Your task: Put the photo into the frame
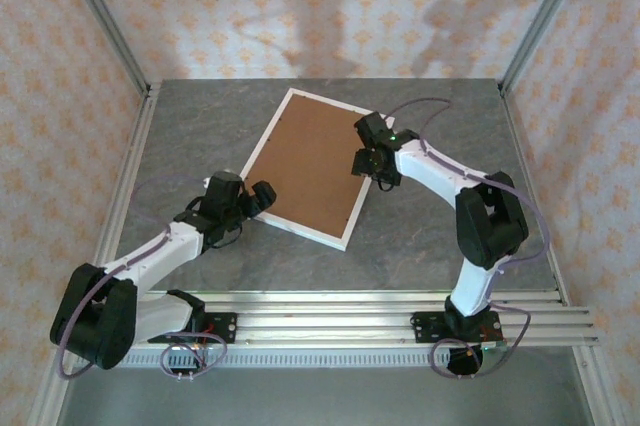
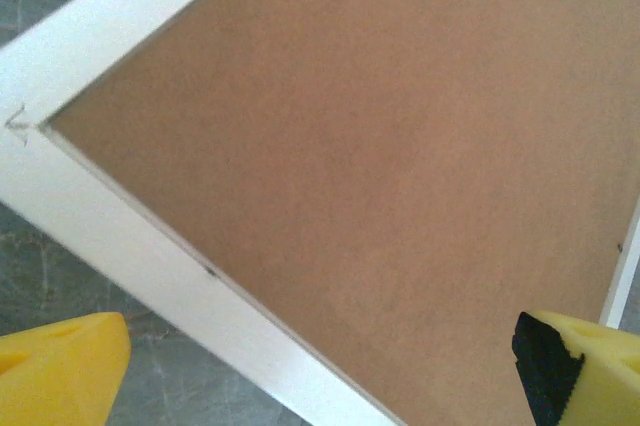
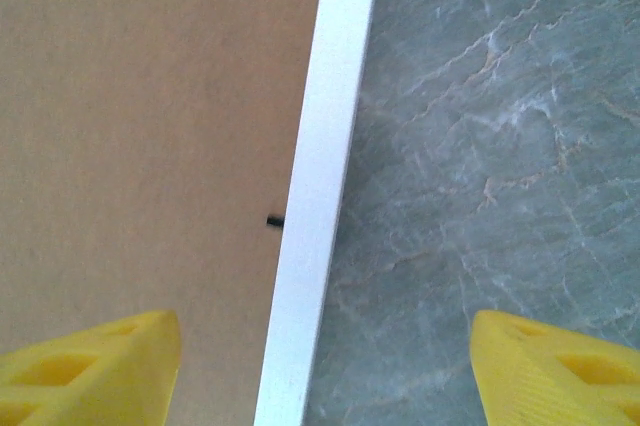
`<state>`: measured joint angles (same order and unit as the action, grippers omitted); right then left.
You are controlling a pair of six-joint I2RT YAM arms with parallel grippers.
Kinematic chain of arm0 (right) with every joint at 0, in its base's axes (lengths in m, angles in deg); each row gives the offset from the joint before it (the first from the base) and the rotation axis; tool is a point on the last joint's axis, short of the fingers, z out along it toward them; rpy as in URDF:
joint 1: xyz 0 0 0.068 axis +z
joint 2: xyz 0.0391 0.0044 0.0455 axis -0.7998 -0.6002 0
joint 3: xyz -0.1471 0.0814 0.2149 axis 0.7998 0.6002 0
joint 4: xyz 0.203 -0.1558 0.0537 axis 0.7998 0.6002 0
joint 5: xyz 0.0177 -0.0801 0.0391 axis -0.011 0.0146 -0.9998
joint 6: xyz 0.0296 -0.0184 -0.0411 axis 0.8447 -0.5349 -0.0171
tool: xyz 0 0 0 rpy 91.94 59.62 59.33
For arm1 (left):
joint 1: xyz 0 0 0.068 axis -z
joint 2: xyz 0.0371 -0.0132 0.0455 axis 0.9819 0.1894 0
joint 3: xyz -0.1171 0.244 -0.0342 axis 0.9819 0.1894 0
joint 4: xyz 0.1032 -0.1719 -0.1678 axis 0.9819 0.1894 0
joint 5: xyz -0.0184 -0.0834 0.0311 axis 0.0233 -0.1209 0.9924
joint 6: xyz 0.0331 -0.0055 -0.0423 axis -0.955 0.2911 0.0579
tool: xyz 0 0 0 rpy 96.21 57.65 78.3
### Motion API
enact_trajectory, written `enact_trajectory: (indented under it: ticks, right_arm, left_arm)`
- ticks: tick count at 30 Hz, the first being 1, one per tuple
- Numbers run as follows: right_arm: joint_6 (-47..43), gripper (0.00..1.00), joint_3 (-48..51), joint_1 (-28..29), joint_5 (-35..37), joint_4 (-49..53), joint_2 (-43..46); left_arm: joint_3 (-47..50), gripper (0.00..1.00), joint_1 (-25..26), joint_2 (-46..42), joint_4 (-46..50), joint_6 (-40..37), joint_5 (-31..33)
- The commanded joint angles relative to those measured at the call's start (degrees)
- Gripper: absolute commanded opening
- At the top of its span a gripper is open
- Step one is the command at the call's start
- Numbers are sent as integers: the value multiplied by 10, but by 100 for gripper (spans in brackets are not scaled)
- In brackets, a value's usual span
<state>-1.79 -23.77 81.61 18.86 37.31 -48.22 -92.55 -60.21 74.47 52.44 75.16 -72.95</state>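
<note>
The frame (image 3: 320,146) lies face down on the table (image 1: 400,236), and a brown board (image 1: 310,166) fills its back. I cannot tell if the photo is under it. If so, little is left. The left gripper (image 1: 260,195) and right gripper (image 1: 368,162) are wide open and hold nothing.

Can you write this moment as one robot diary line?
frame: back up, brown backing board inside | left gripper: open, over frame's near edge | right gripper: open, straddling frame's right edge

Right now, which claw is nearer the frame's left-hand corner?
Left. The left claw hovers just beside that corner; the right claw straddles the right-hand rail of the frame.
</note>
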Motion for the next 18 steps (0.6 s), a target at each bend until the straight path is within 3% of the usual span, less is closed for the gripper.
enact_trajectory:
  ticks: [1, 6, 13, 18]
  right_arm:
    - [51, 74, -8, -4, 2, -48, -31]
    - [86, 65, -33, -32, -4, -82, -82]
    - [130, 38, -42, -55, -22, -122, -123]
    - [159, 22, 6, -55, -24, -146, -105]
  left_arm:
    - [21, 100, 12, -10, -16, 29, 45]
    - [25, 100, 14, 15, -43, 29, 40]
    - [29, 100, 23, 86, -127, 51, 28]
    - [13, 100, 25, 152, -186, 43, 26]
